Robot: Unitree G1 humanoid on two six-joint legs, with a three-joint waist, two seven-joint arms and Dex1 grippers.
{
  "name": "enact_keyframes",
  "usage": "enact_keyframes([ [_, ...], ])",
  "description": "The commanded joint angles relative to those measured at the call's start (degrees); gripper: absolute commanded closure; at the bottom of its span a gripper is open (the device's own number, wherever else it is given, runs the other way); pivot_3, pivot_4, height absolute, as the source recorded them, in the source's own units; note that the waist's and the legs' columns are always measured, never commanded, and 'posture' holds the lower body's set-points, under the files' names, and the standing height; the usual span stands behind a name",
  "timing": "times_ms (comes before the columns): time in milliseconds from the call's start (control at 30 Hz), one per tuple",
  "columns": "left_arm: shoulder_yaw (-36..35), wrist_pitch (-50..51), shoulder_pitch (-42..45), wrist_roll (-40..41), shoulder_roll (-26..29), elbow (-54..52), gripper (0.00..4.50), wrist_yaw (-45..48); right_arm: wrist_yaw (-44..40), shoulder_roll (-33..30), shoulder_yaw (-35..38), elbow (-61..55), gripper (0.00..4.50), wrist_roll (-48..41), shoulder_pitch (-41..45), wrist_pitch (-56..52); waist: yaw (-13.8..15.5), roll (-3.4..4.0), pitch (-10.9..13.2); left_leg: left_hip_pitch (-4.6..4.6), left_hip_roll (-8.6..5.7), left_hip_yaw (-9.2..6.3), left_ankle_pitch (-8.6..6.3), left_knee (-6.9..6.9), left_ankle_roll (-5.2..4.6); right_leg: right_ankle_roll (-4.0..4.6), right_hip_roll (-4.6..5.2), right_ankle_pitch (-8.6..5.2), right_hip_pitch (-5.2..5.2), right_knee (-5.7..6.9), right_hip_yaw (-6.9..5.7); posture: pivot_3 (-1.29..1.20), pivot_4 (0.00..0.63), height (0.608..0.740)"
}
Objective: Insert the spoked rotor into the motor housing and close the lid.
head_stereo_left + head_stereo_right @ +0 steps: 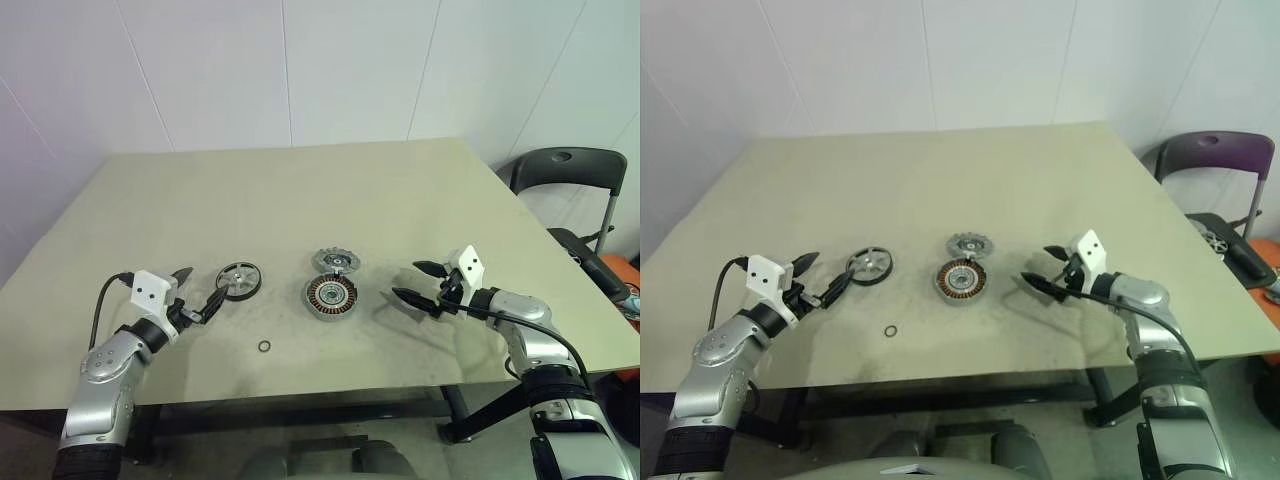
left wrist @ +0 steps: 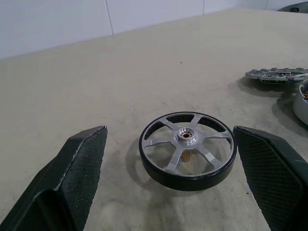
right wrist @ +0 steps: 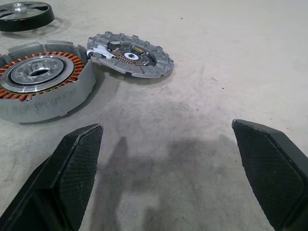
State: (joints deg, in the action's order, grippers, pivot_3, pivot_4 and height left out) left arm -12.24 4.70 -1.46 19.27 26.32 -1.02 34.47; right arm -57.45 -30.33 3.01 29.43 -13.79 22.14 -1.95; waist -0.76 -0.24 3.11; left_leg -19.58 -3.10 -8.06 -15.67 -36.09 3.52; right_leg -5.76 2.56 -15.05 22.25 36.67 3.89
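While both arms hang low over the near edge of the beige table (image 1: 300, 190), nothing is gripped. The left gripper (image 1: 198, 292) has its two black fingers spread wide, pointing toward the spoked rotor (image 1: 239, 280), which lies flat on the tabletop just past its fingertips. From the left wrist view the rotor (image 2: 187, 150) sits between the lines of the two padded fingers (image 2: 79, 168) but a bit beyond them, not touching either one. Dark rim, silver spokes, small hub in the middle with a bit of copper colour showing through.

Over on the other side, the right gripper (image 1: 418, 283) is also wide apart and holding nothing, aimed at the motor housing (image 1: 331, 296) from the robot's right with a gap of bare table between. The housing sits upright, copper windings ringed around a silver centre. The lid (image 1: 335, 262) is right behind it on the far side; in the right wrist view the lid (image 3: 131, 56) looks to be touching or leaning on the housing's (image 3: 43, 84) wall, slightly tilted.

Tiny black ring (image 1: 264, 347) lies on its own nearer the table's front edge, apart from everything. Dark chair (image 1: 570, 175) stands off the right side of the table.
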Motion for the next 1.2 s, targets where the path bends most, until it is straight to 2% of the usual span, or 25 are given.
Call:
enact_keyframes([
  [33, -0.3, -0.3, 1.0, 0.1, 0.1, -2.3, 0.04, -0.4, -0.2, -0.6, 1.2, -0.3, 0.00, -0.5, 1.9, 1.3, 0.0, 0.00, 0.0, 0.00, 0.00, 0.00, 0.00, 0.00, 0.00, 0.00, 0.00, 0.00, 0.00, 0.00, 0.00, 0.00, 0.000, 0.740],
  [967, -0.6, -0.4, 1.5, 0.0, 0.3, -2.0, 0.04, -0.5, 0.3, -0.5, 0.9, -0.4, 0.00, -0.5, 3.4, 1.0, 0.0, 0.00, 0.0, 0.00, 0.00, 0.00, 0.00, 0.00, 0.00, 0.00, 0.00, 0.00, 0.00, 0.00, 0.00, 0.00, 0.000, 0.740],
  [1200, -0.8, -0.3, 1.4, 0.1, 0.7, -2.2, 0.04, -0.2, -0.8, -1.6, -1.4, -4.7, 0.00, 0.9, 4.5, -2.2, -0.1, 0.00, 0.0, 0.00, 0.00, 0.00, 0.00, -0.01, 0.00, 0.00, 0.00, 0.00, 0.01, 0.01, 0.01, 0.00, 0.000, 0.740],
])
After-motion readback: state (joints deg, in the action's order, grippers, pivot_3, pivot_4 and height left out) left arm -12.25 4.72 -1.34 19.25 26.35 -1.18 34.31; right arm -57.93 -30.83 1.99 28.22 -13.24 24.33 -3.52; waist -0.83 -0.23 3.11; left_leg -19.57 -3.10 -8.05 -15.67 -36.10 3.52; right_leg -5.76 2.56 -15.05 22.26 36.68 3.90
